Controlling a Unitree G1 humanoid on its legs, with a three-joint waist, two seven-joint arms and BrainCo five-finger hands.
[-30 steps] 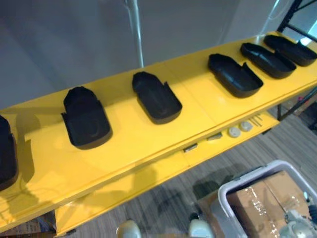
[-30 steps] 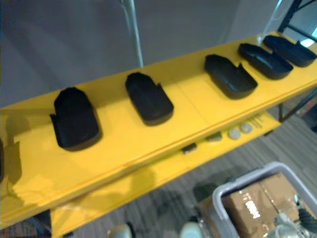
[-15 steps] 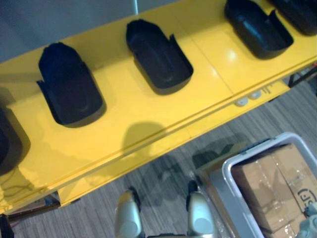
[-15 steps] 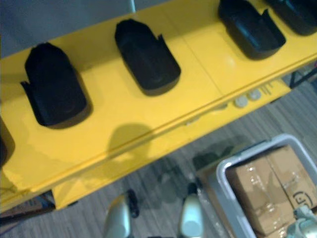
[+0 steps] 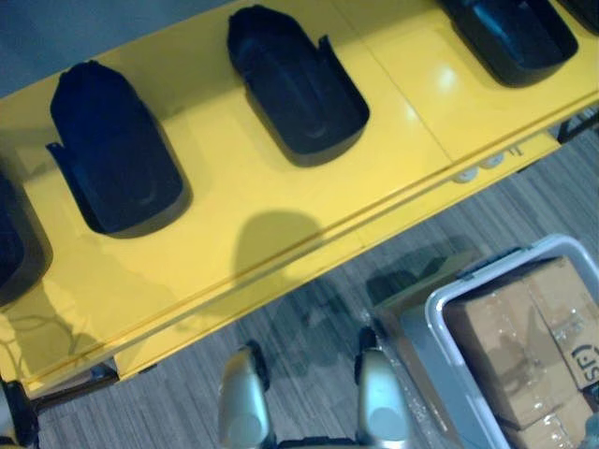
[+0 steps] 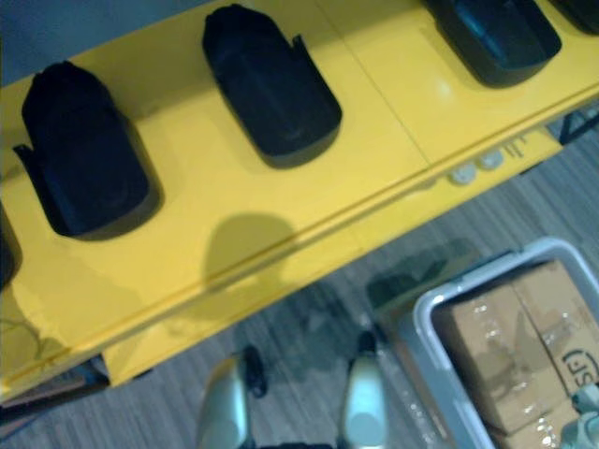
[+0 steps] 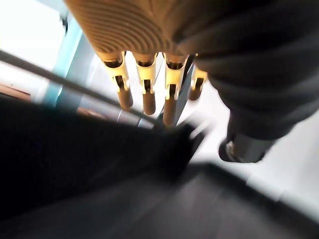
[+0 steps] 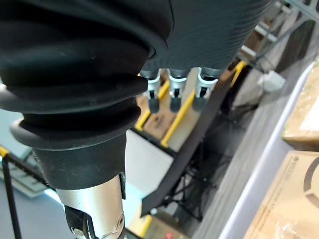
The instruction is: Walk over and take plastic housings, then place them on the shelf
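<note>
- A yellow shelf [image 5: 402, 112] crosses the head views, its front edge slanting from the lower left to the upper right.
- Black plastic housings [image 5: 298, 84] lie on it in one row along its length, well apart at the left and closer together at the right.
- The leftmost housing [image 5: 14, 243] is cut off at the shelf's left end.
- The second housing [image 5: 114, 150] sits nearer the back edge than the front edge.
- The third housing [image 6: 271, 89] lies hollow side up, about mid-length of the shelf.
- The fourth housing [image 5: 515, 42] lies toward the right end, partly cut off at the back edge.
- The left hand [image 7: 146, 89] has its fingers straight and spread in a row, gripping nothing. A dark blurred shape lies past them, and I cannot tell what it is.
- The right hand [image 8: 174, 94] hangs with its fingers relaxed and holds nothing.
- Just under the shelf's front edge runs a lower ledge [image 5: 281, 268], also yellow, with two small pale round pieces [image 5: 464, 175] near its right end.
- On the grey striped floor [image 5: 168, 412], in front of the shelf's right part, stands a pale bin [image 5: 440, 313] holding cardboard boxes [image 5: 510, 341].
</note>
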